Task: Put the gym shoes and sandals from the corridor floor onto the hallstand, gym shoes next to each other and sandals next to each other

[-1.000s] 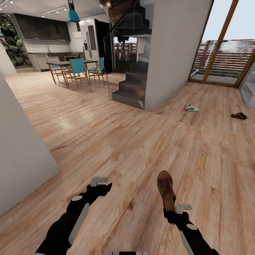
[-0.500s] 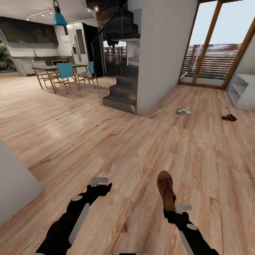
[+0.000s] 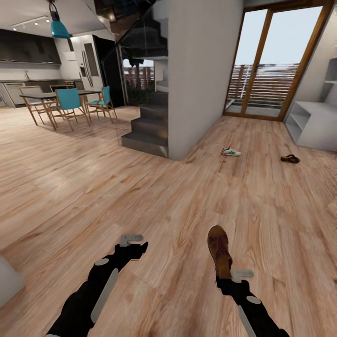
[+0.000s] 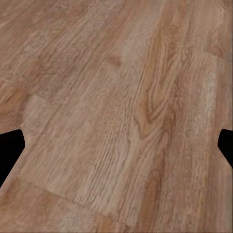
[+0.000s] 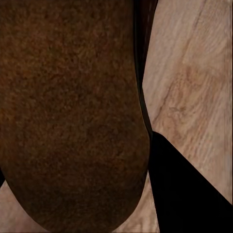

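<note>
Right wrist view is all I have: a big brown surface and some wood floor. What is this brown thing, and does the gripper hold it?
Observer: It is a brown shoe, seen sole side. In the head view the right gripper is shut on its near end, carried above the floor.
Operator: Are other shoes left on the floor?
Observer: Yes. A white sneaker lies far ahead, near the grey wall by the stairs.
Operator: And the sandal?
Observer: It lies to the right of that sneaker, in front of the pale grey shoe rack.

staircase (image 3: 147,128) | dining table (image 3: 47,96) (teal chairs (image 3: 70,100)) | glass door (image 3: 267,61)
</note>
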Robot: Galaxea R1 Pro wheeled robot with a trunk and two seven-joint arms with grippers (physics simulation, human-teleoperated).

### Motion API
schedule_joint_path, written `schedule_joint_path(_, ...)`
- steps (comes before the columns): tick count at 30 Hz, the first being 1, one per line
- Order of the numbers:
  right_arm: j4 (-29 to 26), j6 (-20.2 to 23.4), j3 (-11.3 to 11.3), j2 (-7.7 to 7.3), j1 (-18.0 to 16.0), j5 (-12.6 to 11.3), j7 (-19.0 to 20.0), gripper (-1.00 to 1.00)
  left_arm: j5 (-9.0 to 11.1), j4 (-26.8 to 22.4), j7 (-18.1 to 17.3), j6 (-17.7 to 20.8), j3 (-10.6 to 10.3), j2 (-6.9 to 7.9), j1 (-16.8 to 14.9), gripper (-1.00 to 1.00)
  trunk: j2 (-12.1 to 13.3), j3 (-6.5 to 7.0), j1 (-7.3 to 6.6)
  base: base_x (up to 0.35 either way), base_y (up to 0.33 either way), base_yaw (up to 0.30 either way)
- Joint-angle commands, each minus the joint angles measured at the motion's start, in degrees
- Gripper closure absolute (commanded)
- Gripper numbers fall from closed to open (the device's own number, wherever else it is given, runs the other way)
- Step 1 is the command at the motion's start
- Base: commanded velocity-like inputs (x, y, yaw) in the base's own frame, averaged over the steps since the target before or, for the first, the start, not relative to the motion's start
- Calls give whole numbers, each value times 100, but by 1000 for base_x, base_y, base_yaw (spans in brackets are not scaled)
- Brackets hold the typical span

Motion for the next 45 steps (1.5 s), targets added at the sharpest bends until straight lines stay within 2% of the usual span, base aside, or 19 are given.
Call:
schedule_joint_path(1, -10, 35, 3, -1, -1, -14, -17, 100, 34, -7, 0, 31, 3, -1, -2, -100, -2, 4, 3, 345, -178, -127)
schedule_joint_path(15, -10, 47, -4, -7, -1, -29, -2, 100, 34, -6, 6, 40, 3, -1, -2, -100, -2, 126, 3, 345, -159, -118)
schedule_joint_path(27, 21, 50, 18, 35, -1, 9, -8, 100, 22, 15, 12, 41, 3, 7, -2, -100, -2, 141, 3, 345, -134, -17)
schedule_joint_path(29, 26, 44, 20, 36, -1, 4, -8, 100, -61, 20, 12, 41, 3, 15, 2, -100, -2, 141, 3, 345, -131, 0)
schedule_joint_path(30, 31, 42, 20, 36, -1, -7, -8, 100, -195, 44, 10, 40, 3, 28, 4, -100, -2, 141, 3, 345, -131, 0)
schedule_joint_path(35, 23, 44, 13, 25, -1, -22, -4, 100, -381, 171, 4, 34, 6, 55, 3, -100, -2, 141, 3, 345, -79, -64)
schedule_joint_path(45, 26, 47, 19, 38, -1, -4, -7, 100, -433, 192, 9, 44, 26, 63, 1, -100, -2, 141, 3, 346, -8, -264)
